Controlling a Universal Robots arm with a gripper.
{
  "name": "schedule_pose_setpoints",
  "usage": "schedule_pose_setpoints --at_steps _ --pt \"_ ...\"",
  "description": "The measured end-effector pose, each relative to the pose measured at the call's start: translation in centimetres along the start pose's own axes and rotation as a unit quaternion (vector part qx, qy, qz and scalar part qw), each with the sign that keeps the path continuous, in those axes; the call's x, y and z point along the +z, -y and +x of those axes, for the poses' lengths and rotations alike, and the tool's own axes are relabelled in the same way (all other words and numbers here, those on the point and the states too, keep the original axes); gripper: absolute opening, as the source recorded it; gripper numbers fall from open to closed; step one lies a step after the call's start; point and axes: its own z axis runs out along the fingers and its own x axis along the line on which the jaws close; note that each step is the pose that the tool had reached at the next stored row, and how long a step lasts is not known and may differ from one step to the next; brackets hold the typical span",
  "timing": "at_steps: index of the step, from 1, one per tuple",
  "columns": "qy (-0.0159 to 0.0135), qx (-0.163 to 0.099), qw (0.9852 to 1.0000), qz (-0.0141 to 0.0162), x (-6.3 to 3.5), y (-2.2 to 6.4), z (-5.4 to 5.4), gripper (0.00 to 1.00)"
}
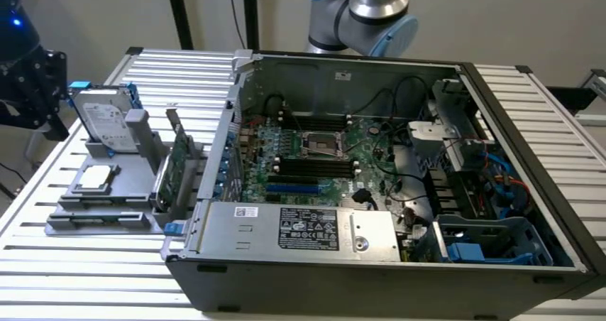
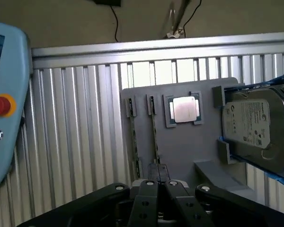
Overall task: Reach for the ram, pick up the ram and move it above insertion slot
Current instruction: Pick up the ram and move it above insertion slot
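Two rams stand on edge in the grooves of a grey fixture (image 2: pixel 180 146): one thin green stick (image 2: pixel 155 132) beside the CPU, the other (image 2: pixel 132 137) a groove further out. In the wrist view my gripper (image 2: pixel 159 176) hangs above the fixture. Its black fingers (image 2: pixel 149 194) are pressed together with nothing between them, and they line up with the end of the stick nearer the CPU. In the exterior view the fixture (image 1: pixel 104 193) stands on the exterior view's left, with the ram grooves (image 1: pixel 102 221) at its front. The black insertion slots (image 1: pixel 313 166) lie on the motherboard inside the open case.
The fixture also carries a silver hard drive (image 2: pixel 255 127) (image 1: pixel 106 122), a CPU (image 2: pixel 183 109) (image 1: pixel 98 179) and an upright green expansion card (image 1: pixel 170 172). The open computer case (image 1: pixel 379 193) is beside it on the slatted table (image 2: pixel 80 132). A teach pendant (image 2: pixel 4 104) is nearby. My dark gripper hangs at the exterior view's left.
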Motion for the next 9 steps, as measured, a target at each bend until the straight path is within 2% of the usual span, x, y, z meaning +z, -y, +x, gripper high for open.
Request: schedule_pose_setpoints --at_steps 4,9 --pt "-0.0012 -0.036 0.9994 0.0015 0.02 0.00 0.00 0.11" --pt "-0.0025 -0.080 0.9968 0.0041 0.07 0.00 0.01 0.11"
